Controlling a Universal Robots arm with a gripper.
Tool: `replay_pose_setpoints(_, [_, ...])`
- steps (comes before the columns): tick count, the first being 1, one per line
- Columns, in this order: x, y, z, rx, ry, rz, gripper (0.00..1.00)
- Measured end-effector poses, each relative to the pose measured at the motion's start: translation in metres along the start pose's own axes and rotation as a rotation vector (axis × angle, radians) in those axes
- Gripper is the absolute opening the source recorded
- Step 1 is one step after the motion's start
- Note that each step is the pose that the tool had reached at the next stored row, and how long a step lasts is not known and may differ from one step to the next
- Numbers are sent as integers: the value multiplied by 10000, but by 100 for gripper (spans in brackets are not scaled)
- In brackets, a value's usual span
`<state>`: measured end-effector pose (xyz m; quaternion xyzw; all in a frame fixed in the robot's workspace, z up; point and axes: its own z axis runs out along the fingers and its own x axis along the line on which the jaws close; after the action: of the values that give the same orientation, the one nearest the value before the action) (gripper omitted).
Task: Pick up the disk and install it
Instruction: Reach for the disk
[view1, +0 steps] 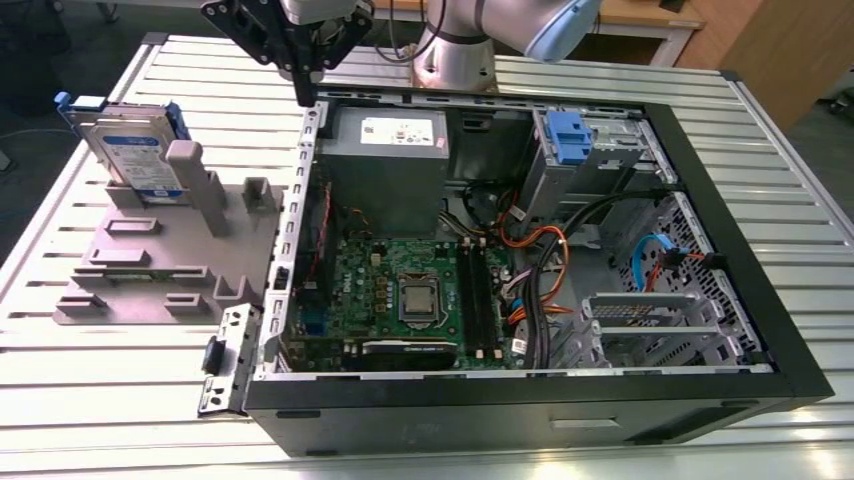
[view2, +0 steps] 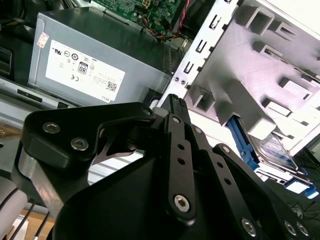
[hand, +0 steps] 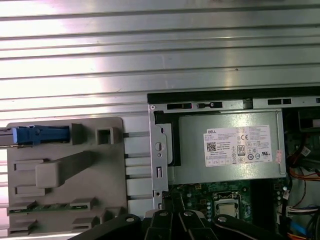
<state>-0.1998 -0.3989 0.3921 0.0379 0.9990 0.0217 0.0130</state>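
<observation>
While the disk (view1: 134, 150) stands at the exterior view's left, the gripper (view1: 308, 92) hovers clenched, empty. Pickup likely needs it opened.

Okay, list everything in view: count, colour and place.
disk: one, silver with blue bracket, standing on edge in the fixture
fixture: one, grey, on the table, exterior view's left
computer case: one, black, open, beside the fixture
power supply: one, grey, inside the case
motherboard: one, green, inside the case
latch: one, blue, on the case's drive bay
table: one, silver, under everything
gripper: one, black, shut and empty, above the case's edge
arm: one, grey and blue, beyond the case
</observation>
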Motion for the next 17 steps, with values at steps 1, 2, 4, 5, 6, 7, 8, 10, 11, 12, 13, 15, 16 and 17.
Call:
replay_pose_setpoints(1, [3,0,0,0,0,0,11])
replay_pose_setpoints(2, [6,0,0,0,0,0,11])
replay_pose_setpoints(4, [12,-1,0,0,0,0,11])
replay_pose_setpoints(5, [15,-1,-1,0,0,0,11])
replay_pose_setpoints(6, [18,-1,-1,0,0,0,11])
replay_pose_setpoints(7, [21,-2,-1,0,0,0,11])
replay_pose_setpoints(8, [24,-2,-1,0,0,0,11])
replay_pose_setpoints(10, [30,-2,-1,0,1,0,11])
replay_pose_setpoints(11, [33,-2,-1,0,0,0,11])
replay_pose_setpoints(12, [36,-3,-1,0,0,0,11])
replay_pose_setpoints(13, [39,-3,-1,0,0,0,11])
replay_pose_setpoints(15, [45,-3,-1,0,0,0,11])
replay_pose_setpoints(16, [48,-4,-2,1,0,0,11])
replay_pose_setpoints(17, [51,-4,-2,0,0,0,11])
